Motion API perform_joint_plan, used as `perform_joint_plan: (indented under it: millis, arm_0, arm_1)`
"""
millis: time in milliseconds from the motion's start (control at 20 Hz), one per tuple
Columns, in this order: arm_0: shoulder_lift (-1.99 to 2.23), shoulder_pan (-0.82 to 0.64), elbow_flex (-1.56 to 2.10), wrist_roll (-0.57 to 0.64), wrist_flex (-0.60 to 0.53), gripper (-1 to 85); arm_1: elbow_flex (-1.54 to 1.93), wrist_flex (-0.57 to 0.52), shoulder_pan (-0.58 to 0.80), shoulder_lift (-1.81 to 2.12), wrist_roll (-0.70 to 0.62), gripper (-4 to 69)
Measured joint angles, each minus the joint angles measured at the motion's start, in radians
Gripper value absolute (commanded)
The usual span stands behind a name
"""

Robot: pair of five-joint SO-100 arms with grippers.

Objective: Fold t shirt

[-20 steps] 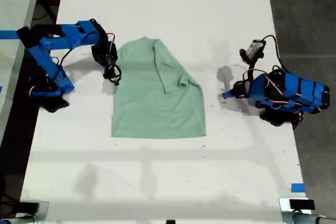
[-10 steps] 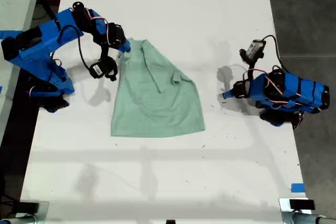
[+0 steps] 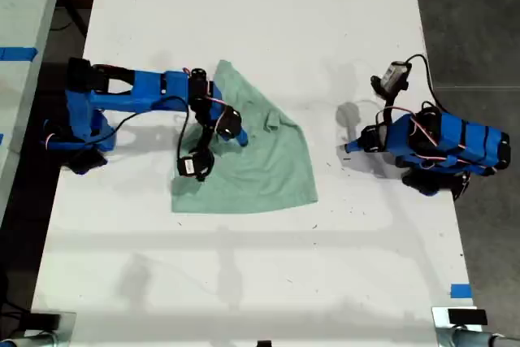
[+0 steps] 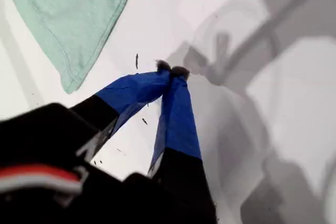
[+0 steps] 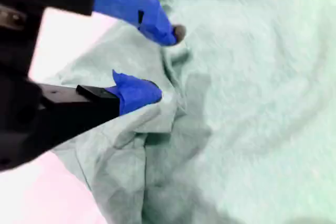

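The pale mint-green t shirt (image 3: 276, 164) lies wrinkled on the white table, its upper edge toward the exterior view's left pulled inward. My second gripper (image 3: 237, 134) reaches over it from the exterior view's left. In the second wrist view its blue fingers (image 5: 137, 92) are apart over a bunched fold of the t shirt (image 5: 252, 77), so my second gripper (image 5: 157, 61) is opening. My first gripper (image 3: 351, 148) rests on the table at the exterior view's right, apart from the shirt. In the first wrist view my first gripper (image 4: 172, 69) is shut on nothing, with a corner of the t shirt (image 4: 68, 9) beyond it.
The white table (image 3: 260, 282) ends at dark floor on the exterior view's right, with a blue tape mark (image 3: 460, 290) near that edge. Another surface with blue tape (image 3: 16, 53) borders the exterior view's left. The first arm's folded body (image 3: 443, 144) sits beside the table edge.
My second arm swung from the shirt's left edge up and then across over the shirt, dragging the upper left part of the cloth inward. The first arm has not moved.
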Motion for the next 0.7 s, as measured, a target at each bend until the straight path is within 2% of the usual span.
perform_joint_plan:
  millis: [200, 350, 550, 650, 700]
  arm_0:
    - [-0.043, -0.066, -0.149, -0.063, 0.236, 19.1]
    - [0.14, -0.161, -0.109, -0.095, 0.304, 13.1]
    - [0.565, -0.259, 0.172, -0.198, 0.299, 3.1]
    - [0.824, -0.268, 0.446, -0.284, 0.236, -0.1]
    - [0.976, -0.262, 0.637, -0.345, 0.163, -0.1]
  arm_1:
    - [0.0, 0.0, 0.0, 0.0, 0.0, -0.3]
    - [0.0, 0.0, 0.0, 0.0, 0.0, -0.3]
    - [0.0, 0.0, 0.0, 0.0, 0.0, -0.3]
    - [0.0, 0.0, 0.0, 0.0, 0.0, -0.3]
    - [0.0, 0.0, 0.0, 0.0, 0.0, -0.3]
